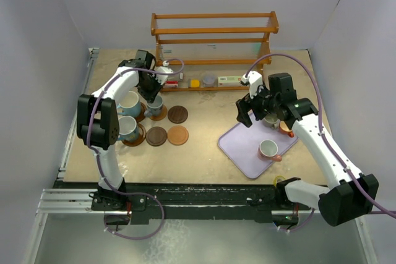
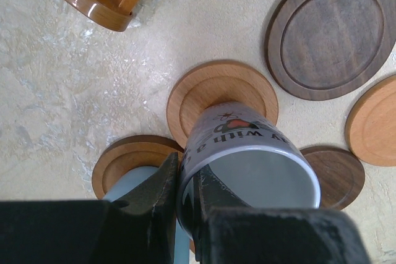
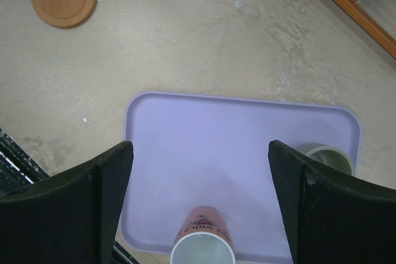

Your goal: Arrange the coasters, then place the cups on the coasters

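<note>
left gripper [image 2: 184,180]: clenched on the rim of the grey mug [image 2: 241,134], one finger inside and one outside; upper left of top view.
grey mug pos: over the light coaster [image 2: 213,85], centre of left wrist view. It looks tilted, and I can't tell if the base sits flat.
risk 1: letting go while it's tilted or not fully down. The mug could rock, tip, or end w/ its base half on the coaster's raised lip.
risk 2: a blue mug [image 2: 133,185] on its own coaster sits just beside the outer finger, lower left. When the gripper opens, that finger swings toward it and could nudge the mug or its coaster.
risk 3: the inner finger may drag the wall on the way out. That could pull the mug over or slide the coaster on the table [image 2: 74,91].
right gripper [image 3: 199,153]: spread wide w/ nothing held; hangs above the lavender tray [image 3: 185,128], right-centre of top view.
mugs left: the pink mug [image 3: 201,236] is at the tray's near edge, bottom of right wrist view. A greenish mug [image 3: 328,156] is at the tray's right corner, part-hidden by a finger.
risk 4: coming down off-centre, a finger could clip a rim. That would tip the mug or shove the tray.
empty coasters [image 1: 177,114]: three, close together, left of centre in top view. A handle or finger could bump a neighbour during placing.
risk 5: arms are well apart now. Both working the coaster cluster at once could make them clash.
</note>
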Controlling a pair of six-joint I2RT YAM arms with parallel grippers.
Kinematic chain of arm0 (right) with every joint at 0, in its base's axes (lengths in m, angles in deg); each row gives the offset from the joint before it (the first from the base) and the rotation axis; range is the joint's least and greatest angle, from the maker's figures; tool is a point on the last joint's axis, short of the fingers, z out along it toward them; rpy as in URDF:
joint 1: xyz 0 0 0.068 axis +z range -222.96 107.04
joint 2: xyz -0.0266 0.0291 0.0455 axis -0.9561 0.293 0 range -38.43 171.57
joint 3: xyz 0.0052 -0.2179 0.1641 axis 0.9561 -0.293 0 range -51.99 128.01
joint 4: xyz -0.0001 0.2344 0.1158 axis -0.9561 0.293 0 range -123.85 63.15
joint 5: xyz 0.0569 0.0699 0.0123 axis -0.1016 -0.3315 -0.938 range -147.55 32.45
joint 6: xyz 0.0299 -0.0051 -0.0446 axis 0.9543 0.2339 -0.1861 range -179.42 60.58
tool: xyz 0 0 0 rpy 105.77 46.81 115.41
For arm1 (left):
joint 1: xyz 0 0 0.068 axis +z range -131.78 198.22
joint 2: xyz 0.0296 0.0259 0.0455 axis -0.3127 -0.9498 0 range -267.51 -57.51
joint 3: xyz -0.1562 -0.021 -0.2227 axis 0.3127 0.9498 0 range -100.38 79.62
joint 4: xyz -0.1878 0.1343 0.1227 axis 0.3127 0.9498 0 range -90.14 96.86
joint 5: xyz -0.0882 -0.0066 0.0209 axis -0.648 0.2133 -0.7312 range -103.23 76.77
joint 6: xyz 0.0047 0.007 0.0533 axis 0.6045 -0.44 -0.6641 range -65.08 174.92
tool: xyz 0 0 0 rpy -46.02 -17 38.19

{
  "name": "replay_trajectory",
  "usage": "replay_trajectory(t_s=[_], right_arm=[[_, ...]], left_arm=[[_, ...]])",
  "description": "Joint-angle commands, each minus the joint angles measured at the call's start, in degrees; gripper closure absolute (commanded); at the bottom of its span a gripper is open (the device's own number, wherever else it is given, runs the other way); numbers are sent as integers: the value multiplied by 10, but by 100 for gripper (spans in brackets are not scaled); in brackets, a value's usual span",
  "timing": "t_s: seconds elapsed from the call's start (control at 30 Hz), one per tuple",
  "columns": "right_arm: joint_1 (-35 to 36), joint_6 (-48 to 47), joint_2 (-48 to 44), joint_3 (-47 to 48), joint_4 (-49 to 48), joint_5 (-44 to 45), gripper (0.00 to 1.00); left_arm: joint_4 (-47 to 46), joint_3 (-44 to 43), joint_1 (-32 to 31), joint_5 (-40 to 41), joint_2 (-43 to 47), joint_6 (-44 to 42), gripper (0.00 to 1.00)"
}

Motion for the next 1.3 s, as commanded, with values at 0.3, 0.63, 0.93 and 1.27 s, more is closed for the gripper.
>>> replay_trajectory(t_s=[0.3,0.63,0.93,1.27], right_arm=[[-2,-12,7,14,5,-21,9],[-2,-13,6,14,6,-20,9],[-2,-13,7,14,7,-19,9],[-2,-19,9,16,16,-23,9]], left_arm=[[-6,-17,7,-26,4,-14,97],[-10,-12,7,-32,3,-20,97],[-9,0,7,-11,7,-30,88],[-7,1,7,6,18,-28,72]])
